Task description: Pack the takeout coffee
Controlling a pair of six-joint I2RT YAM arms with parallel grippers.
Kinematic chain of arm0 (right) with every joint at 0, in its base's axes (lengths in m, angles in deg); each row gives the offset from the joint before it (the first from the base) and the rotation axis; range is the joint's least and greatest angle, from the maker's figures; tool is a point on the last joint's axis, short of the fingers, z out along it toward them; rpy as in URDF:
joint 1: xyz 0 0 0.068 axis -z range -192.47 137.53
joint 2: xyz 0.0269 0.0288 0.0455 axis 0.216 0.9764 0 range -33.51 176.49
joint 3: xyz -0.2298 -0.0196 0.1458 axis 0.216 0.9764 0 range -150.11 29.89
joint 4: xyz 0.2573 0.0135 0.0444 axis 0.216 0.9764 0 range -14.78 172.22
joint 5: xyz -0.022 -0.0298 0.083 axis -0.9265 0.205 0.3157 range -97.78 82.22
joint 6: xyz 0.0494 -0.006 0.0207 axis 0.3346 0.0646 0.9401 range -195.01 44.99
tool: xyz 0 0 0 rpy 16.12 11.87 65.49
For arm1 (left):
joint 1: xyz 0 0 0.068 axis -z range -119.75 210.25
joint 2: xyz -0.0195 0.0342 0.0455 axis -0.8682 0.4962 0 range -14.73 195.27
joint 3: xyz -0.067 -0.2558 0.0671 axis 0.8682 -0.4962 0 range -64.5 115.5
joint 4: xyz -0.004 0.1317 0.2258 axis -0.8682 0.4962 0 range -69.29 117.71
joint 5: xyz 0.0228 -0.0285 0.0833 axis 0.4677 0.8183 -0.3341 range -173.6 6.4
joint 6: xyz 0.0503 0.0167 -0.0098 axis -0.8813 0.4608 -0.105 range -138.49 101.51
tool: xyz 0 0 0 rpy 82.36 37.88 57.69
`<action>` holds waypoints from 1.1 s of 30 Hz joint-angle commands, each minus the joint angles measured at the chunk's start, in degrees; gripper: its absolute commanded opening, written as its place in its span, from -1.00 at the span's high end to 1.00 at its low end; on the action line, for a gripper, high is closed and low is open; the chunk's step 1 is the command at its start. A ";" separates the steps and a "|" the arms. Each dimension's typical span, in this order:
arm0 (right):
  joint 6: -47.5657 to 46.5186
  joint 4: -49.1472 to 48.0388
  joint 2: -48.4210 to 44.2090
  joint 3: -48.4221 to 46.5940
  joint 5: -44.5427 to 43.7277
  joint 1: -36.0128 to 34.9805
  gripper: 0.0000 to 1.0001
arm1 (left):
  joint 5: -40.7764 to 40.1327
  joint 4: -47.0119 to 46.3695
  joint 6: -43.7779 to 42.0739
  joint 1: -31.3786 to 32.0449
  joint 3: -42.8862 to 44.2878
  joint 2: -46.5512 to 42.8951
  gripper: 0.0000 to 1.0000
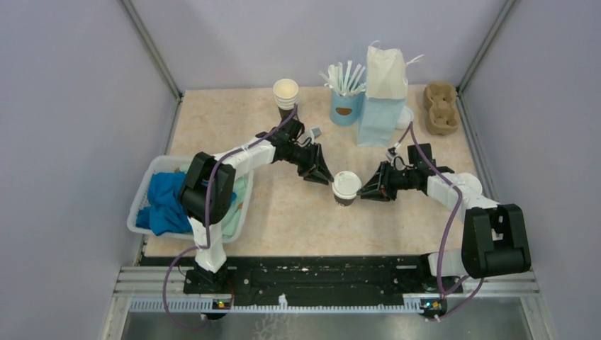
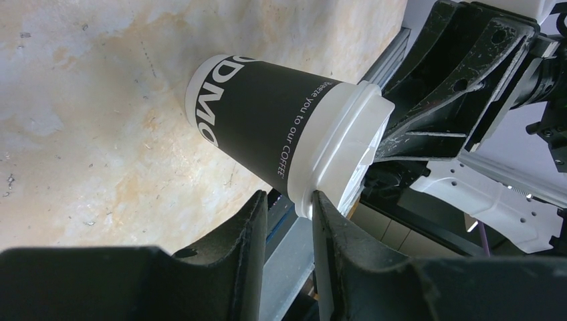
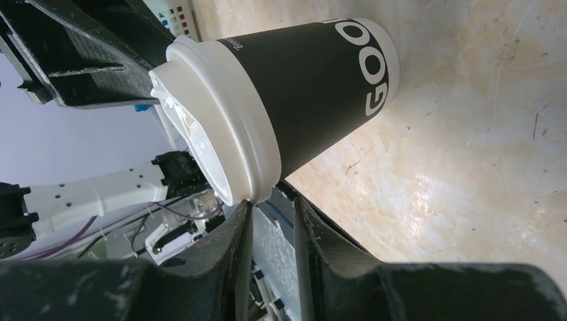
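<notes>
The takeout coffee point(image 1: 346, 187) stands on the bench point(image 1: 283, 219) between left gripper point(image 1: 324, 178) and right gripper point(image 1: 367, 193). Both are nearly pressed together at its lid point(image 2: 341, 144); a pinch cannot be confirmed. Apply even force and avoid unseating the lid.

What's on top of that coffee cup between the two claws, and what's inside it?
A white lid caps the coffee cup. The lid hides whatever is inside.

- We see the left arm point(image 1: 244, 154) built of white moulded shells and blocky black joint housings; the right arm point(image 1: 453, 188) looks the same.
- A purple cable point(image 1: 208, 212) loops along each arm.
- The black left gripper point(image 1: 327, 180) and black right gripper point(image 1: 363, 192) have ribbed, scuffed fingers point(image 2: 247, 227).
</notes>
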 commanded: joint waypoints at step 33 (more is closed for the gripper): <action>-23.04 29.82 2.38 -33.12 -39.48 -19.65 -0.90 | -15.95 17.69 -6.37 1.65 6.30 -10.30 -0.26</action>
